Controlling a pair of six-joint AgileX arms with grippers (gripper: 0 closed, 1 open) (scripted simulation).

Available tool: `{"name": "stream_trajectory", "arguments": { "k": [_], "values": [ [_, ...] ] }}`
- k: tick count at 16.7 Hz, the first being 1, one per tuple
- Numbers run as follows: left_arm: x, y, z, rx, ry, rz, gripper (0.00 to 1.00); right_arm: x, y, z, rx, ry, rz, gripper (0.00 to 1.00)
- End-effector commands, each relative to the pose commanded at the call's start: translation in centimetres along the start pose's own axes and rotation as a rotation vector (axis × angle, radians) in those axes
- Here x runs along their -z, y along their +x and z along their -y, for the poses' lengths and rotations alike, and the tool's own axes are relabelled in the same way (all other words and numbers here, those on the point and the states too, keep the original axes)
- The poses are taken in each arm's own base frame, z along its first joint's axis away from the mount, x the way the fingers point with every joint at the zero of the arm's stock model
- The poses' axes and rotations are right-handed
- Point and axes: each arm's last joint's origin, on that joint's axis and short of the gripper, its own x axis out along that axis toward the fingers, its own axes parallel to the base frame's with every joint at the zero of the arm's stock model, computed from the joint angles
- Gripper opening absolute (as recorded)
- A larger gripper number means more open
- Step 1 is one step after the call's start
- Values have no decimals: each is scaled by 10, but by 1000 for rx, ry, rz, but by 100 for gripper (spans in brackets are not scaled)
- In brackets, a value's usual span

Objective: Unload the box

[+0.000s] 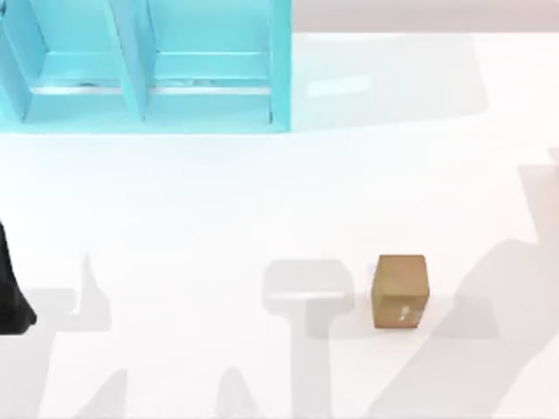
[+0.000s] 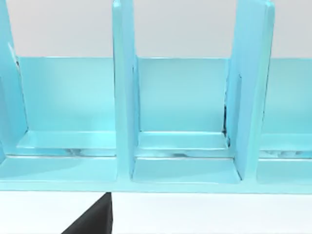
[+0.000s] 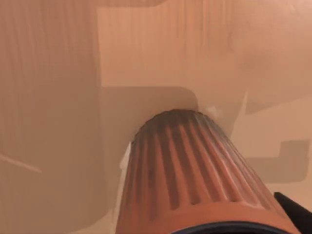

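Observation:
A small brown box with a white mark on its near face stands on the white table, right of centre near the front. My left arm is a dark shape at the table's left edge, far from the box. In the right wrist view an orange ribbed cylinder rises close to the camera over a tan, wood-like surface. A dark corner of my right arm's hardware sits beside the cylinder.
A light blue shelf unit with upright dividers stands at the back left. The left wrist view faces its open compartments, with a black part low in front. Arm shadows lie across the table's front.

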Motion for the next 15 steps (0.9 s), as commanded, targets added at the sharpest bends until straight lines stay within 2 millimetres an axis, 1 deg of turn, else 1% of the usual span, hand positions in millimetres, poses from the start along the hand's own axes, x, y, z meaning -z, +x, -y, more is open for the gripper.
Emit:
{"name": "stream_trajectory", "arguments": {
  "k": [5,8,12,15],
  "values": [
    [0,0,0,0,0,0,100,0,-3,1,0,4,0,0],
    [0,0,0,0,0,0,100,-3,-17,3,3,11,-14,0],
    [0,0,0,0,0,0,100,-1,-36,5,-16,19,-93,0],
    [0,0,0,0,0,0,100,-1,-60,4,-30,16,-111,0]
  ]
}}
